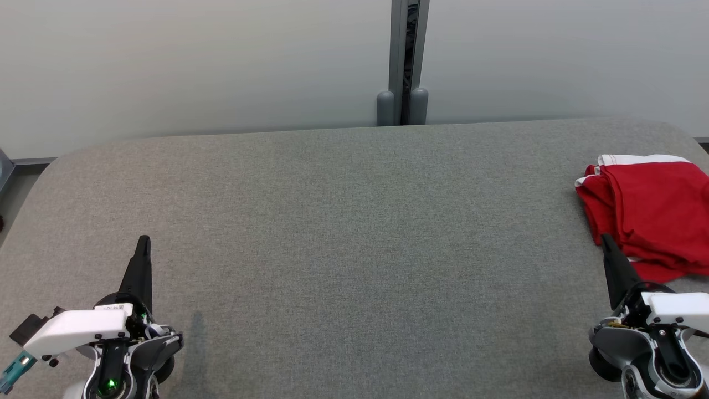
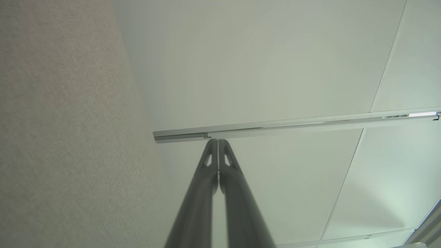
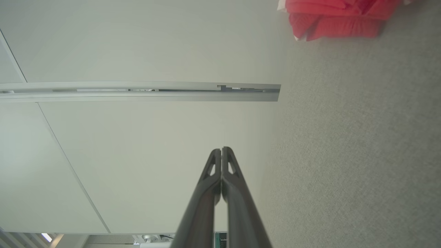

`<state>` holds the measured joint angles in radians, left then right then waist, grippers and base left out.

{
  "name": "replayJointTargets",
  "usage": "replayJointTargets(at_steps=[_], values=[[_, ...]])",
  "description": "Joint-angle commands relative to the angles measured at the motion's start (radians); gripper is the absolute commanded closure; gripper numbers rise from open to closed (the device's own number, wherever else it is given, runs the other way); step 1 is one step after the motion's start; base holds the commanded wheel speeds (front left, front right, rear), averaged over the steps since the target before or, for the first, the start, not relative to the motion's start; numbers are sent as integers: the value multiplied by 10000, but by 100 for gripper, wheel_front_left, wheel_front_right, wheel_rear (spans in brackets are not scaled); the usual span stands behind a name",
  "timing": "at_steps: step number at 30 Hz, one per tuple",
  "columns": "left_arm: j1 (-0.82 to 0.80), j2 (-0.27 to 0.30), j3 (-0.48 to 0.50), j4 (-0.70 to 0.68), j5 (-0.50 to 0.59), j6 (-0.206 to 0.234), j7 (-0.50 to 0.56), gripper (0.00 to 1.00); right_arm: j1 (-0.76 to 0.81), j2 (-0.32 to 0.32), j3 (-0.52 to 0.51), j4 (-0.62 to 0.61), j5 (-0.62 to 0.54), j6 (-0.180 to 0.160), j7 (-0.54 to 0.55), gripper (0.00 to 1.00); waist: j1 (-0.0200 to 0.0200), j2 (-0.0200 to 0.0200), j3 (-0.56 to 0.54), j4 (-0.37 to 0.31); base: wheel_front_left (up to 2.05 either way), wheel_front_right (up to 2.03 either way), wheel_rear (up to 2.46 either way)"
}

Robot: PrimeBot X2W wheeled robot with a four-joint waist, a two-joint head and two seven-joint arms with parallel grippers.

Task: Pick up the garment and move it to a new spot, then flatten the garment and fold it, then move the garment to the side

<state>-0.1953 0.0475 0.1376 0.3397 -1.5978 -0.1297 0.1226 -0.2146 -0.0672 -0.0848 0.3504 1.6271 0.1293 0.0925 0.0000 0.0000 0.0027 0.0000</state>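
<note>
1. The garment (image 1: 651, 213) is red with a white band. It lies folded in a loose bunch at the right edge of the table (image 1: 332, 233), nearer the far side. Part of it runs out of the head view.
2. The left gripper (image 1: 144, 241) hangs over the table's near left corner. Its two dark fingers are pressed together tip to tip, with nothing between them.
3. The right gripper (image 1: 605, 238) hangs over the table's near right corner. Its fingers are likewise closed on each other and empty.
4. In the head view the right gripper's tip overlaps the garment's near left corner. In the right wrist view the garment (image 3: 337, 20) lies off to one side of the fingers, apart from them.
5. The table has a grey woven top with rounded far corners.
6. A pale wall (image 1: 194, 66) rises behind the table's far edge. A grey post (image 1: 409, 61) stands against it near the middle of that edge.
</note>
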Motion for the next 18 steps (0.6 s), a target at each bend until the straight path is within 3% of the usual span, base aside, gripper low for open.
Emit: replayJointTargets(at_steps=[1,18], values=[[-195,52,33,7,-5,-40,5,100,-38,-23,-28,23,-32,25,41,100,0,0,0,0,0,0,0],[-195,52,32,6,-5,-40,4,100,-43,6,-75,24,-75,25,69,100,0,0,0,0,0,0,0]])
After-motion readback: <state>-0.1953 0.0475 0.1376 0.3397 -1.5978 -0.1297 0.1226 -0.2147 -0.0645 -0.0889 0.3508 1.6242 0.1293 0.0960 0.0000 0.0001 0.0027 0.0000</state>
